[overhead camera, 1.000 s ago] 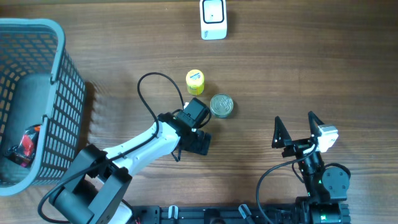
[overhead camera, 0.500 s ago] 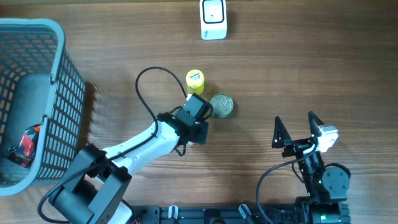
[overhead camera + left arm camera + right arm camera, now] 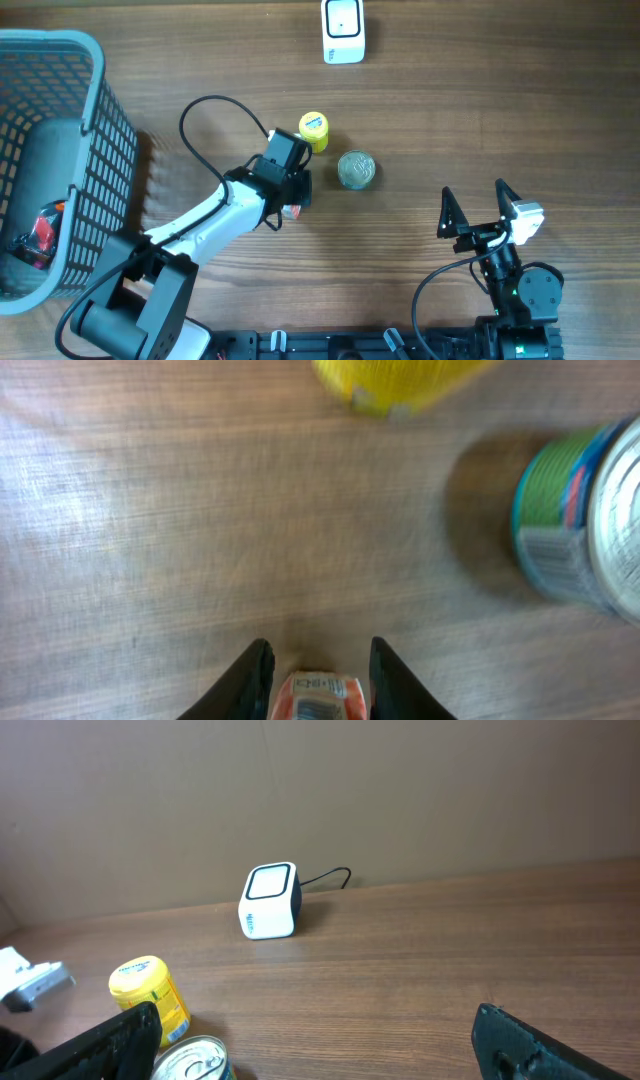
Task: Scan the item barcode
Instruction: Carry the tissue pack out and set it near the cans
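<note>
A small orange-and-white packet [image 3: 320, 698] with a printed barcode on its top face sits between the black fingers of my left gripper [image 3: 320, 650], which is shut on it just above the wooden table. From overhead the packet [image 3: 292, 211] peeks out under the left gripper [image 3: 293, 198], left of the tin can. The white scanner [image 3: 343, 30] stands at the table's far edge, also in the right wrist view as the scanner [image 3: 270, 900]. My right gripper [image 3: 473, 192] rests open and empty at the near right; in its own view the right gripper [image 3: 320, 1050] has its fingers spread wide.
A yellow jar [image 3: 314, 130] and a tin can [image 3: 357, 169] stand just ahead of the left gripper, the jar [image 3: 400, 380] and can [image 3: 590, 520] blurred in its wrist view. A grey basket [image 3: 100, 150] with a red item [image 3: 40, 228] fills the left side.
My left gripper's jaws have closed in on the packet, and the arm has moved forward with it. The right arm has not moved.
</note>
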Motion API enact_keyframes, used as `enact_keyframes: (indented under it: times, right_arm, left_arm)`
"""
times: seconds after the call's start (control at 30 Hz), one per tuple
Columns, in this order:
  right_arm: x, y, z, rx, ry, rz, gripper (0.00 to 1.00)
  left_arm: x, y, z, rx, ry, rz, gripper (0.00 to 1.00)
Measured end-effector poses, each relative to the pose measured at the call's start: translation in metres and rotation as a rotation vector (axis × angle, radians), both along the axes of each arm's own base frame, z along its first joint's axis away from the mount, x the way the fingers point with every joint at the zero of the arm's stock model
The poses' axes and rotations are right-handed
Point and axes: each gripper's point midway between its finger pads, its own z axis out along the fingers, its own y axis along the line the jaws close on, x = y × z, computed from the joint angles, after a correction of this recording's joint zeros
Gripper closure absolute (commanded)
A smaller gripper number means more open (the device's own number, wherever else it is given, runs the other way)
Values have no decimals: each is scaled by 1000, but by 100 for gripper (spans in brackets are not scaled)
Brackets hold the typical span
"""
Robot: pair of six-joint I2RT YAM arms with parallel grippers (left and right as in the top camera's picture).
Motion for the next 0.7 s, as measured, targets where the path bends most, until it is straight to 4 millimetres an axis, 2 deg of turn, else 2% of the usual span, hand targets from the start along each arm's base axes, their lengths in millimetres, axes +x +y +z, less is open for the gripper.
enact_keyframes:
  times: [0.1, 0.13, 0.17, 0.33, 0.37, 0.43, 0.57, 0.63, 0.67, 0.7]
  right_arm:
    - [0, 0, 0, 0, 0, 0, 0]
    - [0, 0, 0, 0, 0, 0, 0]
    - [0, 0, 0, 0, 0, 0, 0]
    - [0, 0, 0, 0, 0, 0, 0]
    - [0, 0, 0, 0, 0, 0, 0]
    - [0, 0, 0, 0, 0, 0, 0]
    - [0, 0, 0, 0, 0, 0, 0]
    - [0, 0, 0, 0, 0, 0, 0]
    - [0, 0, 0, 0, 0, 0, 0]
    - [0, 0, 0, 0, 0, 0, 0]
  left_arm:
    - [13, -5, 7, -29, -59, 4, 71]
    - [17, -7, 9, -38, -74, 4, 68]
    - [18, -8, 10, -42, -81, 4, 59]
    - [16, -14, 11, -72, -70, -20, 33]
    - [16, -15, 11, -78, -69, -21, 24]
    - [15, -18, 12, -88, -67, -33, 0]
    - [11, -17, 13, -92, -54, -34, 0]
    - [7, -15, 29, -98, -67, -34, 0]
    - [5, -13, 42, -103, -88, -32, 0]
    - [2, -9, 63, -105, -118, -26, 0]
